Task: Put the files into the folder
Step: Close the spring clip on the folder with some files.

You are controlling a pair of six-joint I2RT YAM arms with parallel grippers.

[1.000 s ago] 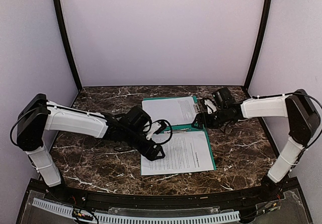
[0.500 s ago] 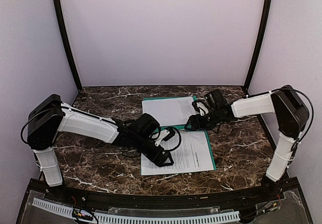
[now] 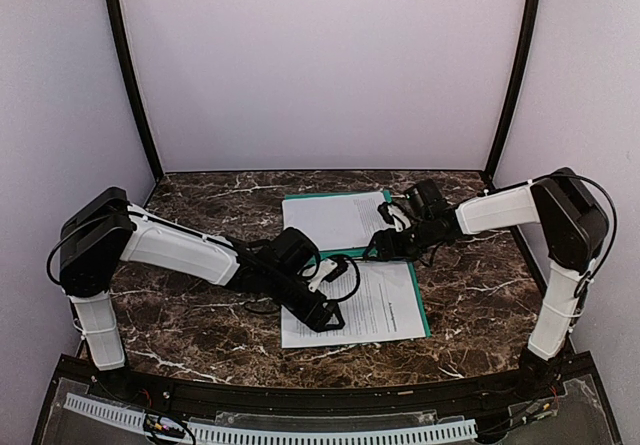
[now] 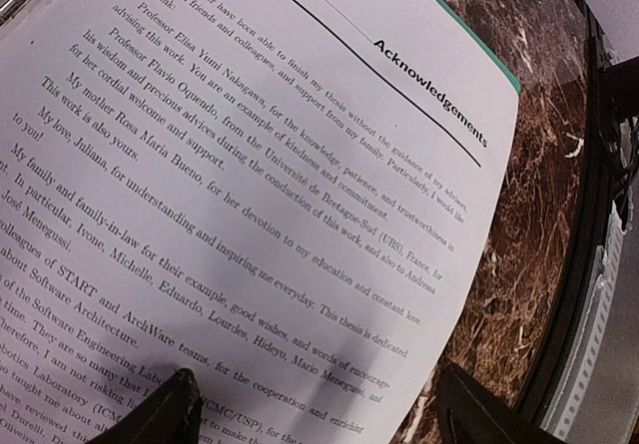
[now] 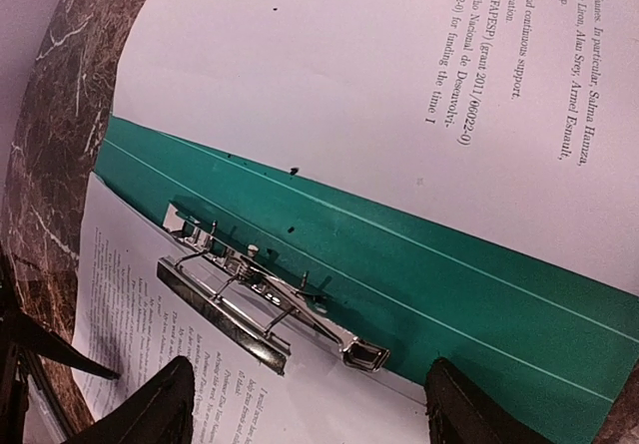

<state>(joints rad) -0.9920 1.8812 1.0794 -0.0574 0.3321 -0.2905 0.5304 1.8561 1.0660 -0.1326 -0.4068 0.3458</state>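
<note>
The left gripper (image 3: 325,316) has slid farther right and closer to the arm bases over the near sheet (image 3: 375,303), its arm stretched out more. The right gripper (image 3: 379,247) has drawn left toward the clip (image 5: 262,304) of the folder (image 5: 449,294).

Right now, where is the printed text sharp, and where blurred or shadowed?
Left wrist view: the near sheet is sharp mid-frame, softer and shadowed near the left claw fingers at the bottom. Right wrist view: the metal clip is crisp with small glints. Top view: print too small to read.

Lab test booth (pale walls (image 3: 320,65), marble tabletop (image 3: 472,300))
</note>
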